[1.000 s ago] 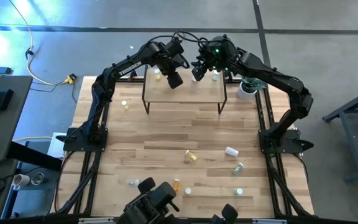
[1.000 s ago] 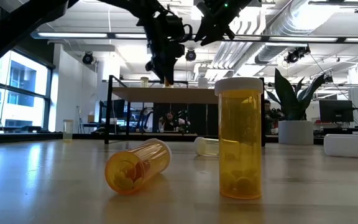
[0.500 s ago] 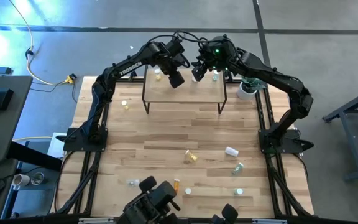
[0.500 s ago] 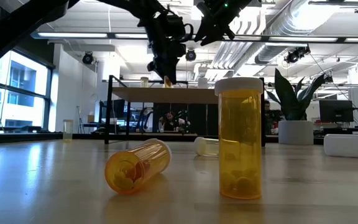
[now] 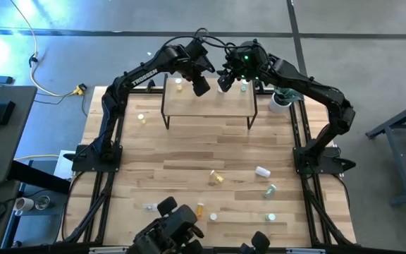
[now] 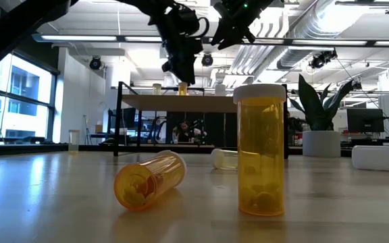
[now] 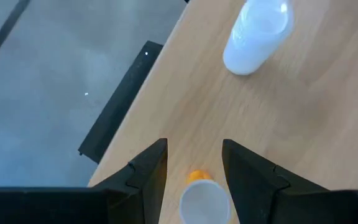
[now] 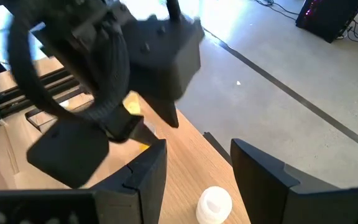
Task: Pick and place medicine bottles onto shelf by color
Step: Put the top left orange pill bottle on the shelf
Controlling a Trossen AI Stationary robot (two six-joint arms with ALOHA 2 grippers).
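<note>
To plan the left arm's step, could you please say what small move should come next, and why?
Probably lift the left gripper straight up: its fingers stand apart with gaps beside the small white-capped orange bottle, upright on the light-wood shelf.

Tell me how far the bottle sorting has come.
Done: an orange bottle and a white bottle stand on the shelf. In hand: nothing; the left tool hangs open over the orange one, the right tool open nearby. Left: several bottles on the table, such as a yellow bottle.
</note>
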